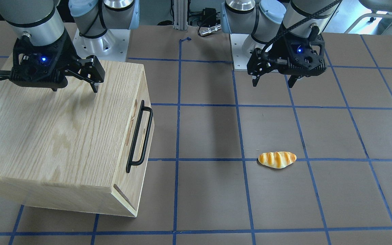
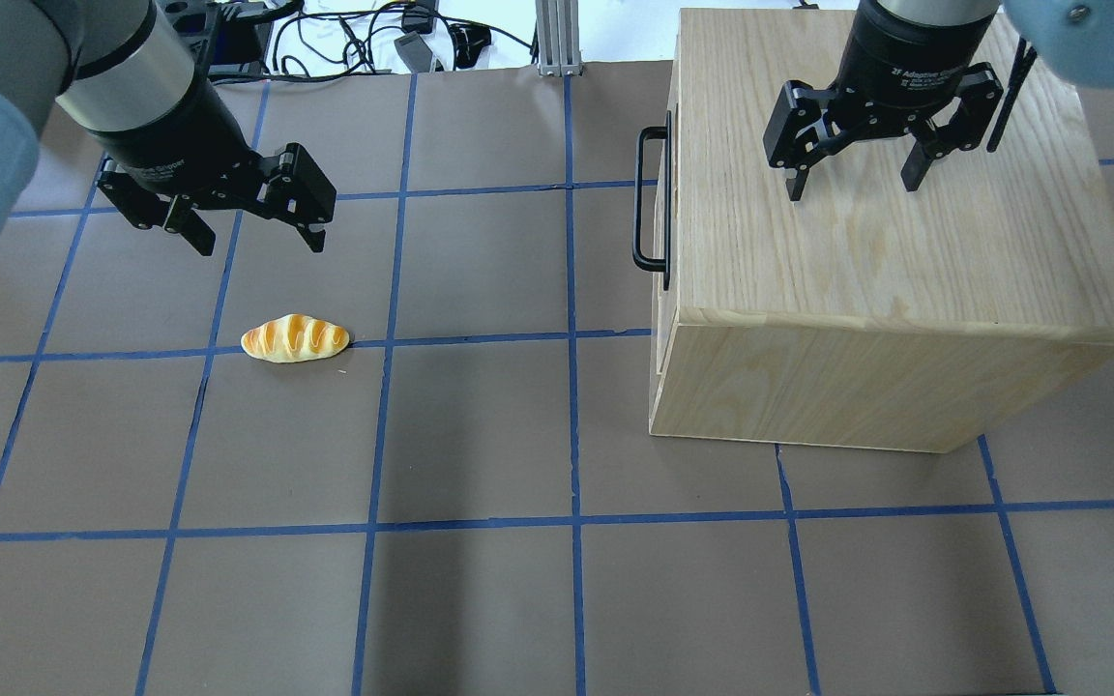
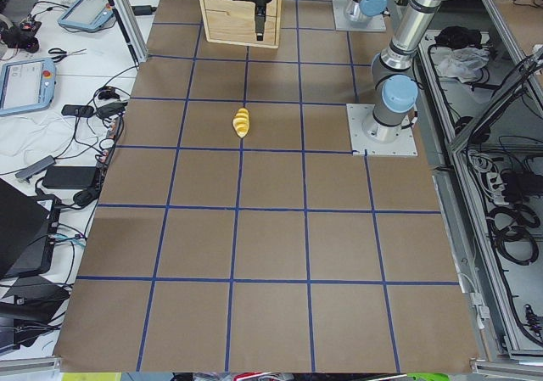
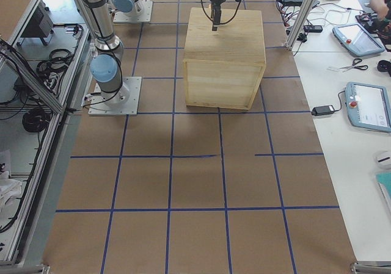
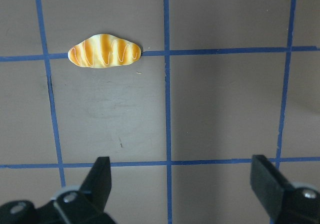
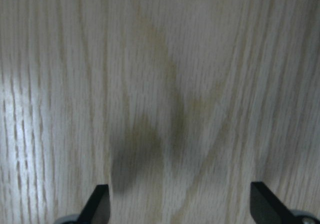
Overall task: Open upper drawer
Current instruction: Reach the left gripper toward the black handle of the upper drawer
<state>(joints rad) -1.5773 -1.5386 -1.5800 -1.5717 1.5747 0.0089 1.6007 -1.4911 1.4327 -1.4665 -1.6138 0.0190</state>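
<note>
Bread roll (image 1: 277, 159) lies alone on the taped table (image 1: 209, 197), well apart from the oak cabinet (image 1: 56, 136) on the robot's right side. The upper drawer (image 1: 135, 131) sits at the top of the cabinet's front face, pushed in flush, black bar handle (image 2: 638, 198) untouched. Farther back, left gripper (image 1: 273, 83) hovers over bare table, jaws wide apart and empty; right gripper (image 2: 853, 188) hangs above the cabinet top, 2 fingers spread, holding nothing.

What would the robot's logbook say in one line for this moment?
upper drawer: shut, handle untouched | right gripper: jaws open, over cabinet | left gripper: jaws open, over table near bread roll
</note>
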